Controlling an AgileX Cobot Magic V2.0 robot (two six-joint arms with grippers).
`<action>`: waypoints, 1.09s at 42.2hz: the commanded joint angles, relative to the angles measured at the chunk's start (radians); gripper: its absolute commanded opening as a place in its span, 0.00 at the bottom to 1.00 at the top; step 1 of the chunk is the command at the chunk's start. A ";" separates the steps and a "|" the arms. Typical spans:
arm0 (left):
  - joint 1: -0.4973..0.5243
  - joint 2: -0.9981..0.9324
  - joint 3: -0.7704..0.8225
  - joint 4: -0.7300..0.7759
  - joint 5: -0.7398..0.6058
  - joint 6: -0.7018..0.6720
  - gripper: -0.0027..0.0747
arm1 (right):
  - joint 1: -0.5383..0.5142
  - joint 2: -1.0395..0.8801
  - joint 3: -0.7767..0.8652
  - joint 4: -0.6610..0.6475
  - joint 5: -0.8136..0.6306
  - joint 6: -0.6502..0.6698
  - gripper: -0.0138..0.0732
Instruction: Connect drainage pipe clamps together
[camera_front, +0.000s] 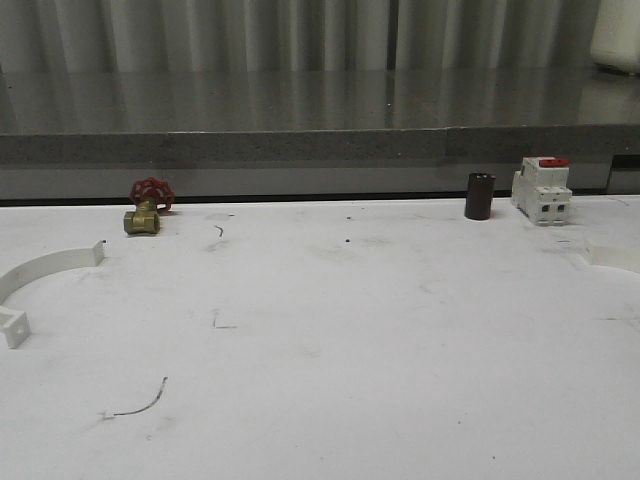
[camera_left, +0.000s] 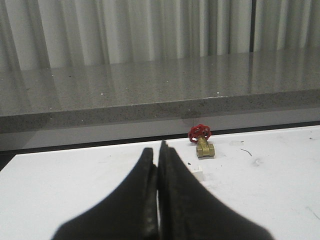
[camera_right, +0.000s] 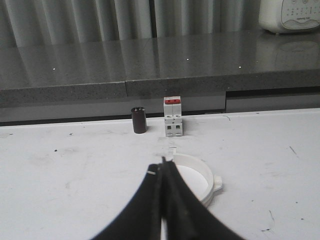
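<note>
1. Your two drainage pipe clamps lie well apart on the white tabletop (camera_front: 330, 330): the left clamp half (camera_front: 40, 272) curves along the left edge in the front view, and the right clamp half (camera_right: 197, 177) sits just beyond the right end effector (camera_right: 163, 165) in the right wrist view, with only its tip visible at the right edge of the front view.
2. Both end effectors are closed and hold nothing — the left end effector (camera_left: 159, 152) has its fingers pressed together, and so does the right.
3. Main risk: closed fingers coming down on a thin arc would likely push or spin it rather than catch it. Open each one before you descend.
4. Both halves sit near the front view's edges, so a nudge outward could carry one out of that view.
5. The small square end tabs must meet squarely. If either half turns in the grip, the tabs would probably miss each other.
6. Nearby things: the brass valve (camera_front: 148, 208) stands behind the left half, and the dark cylinder (camera_front: 479, 196) and the white breaker (camera_front: 541, 189) stand behind the right half — the middle between the halves looks free for joining.
</note>
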 joint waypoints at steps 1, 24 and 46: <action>0.002 -0.009 0.024 -0.001 -0.087 -0.002 0.01 | 0.001 -0.016 -0.005 -0.006 -0.080 -0.004 0.08; 0.002 -0.009 0.024 -0.001 -0.087 -0.002 0.01 | 0.001 -0.016 -0.005 -0.006 -0.080 -0.004 0.08; 0.002 0.007 -0.205 -0.040 -0.069 -0.002 0.01 | 0.001 -0.005 -0.265 -0.023 0.093 -0.005 0.08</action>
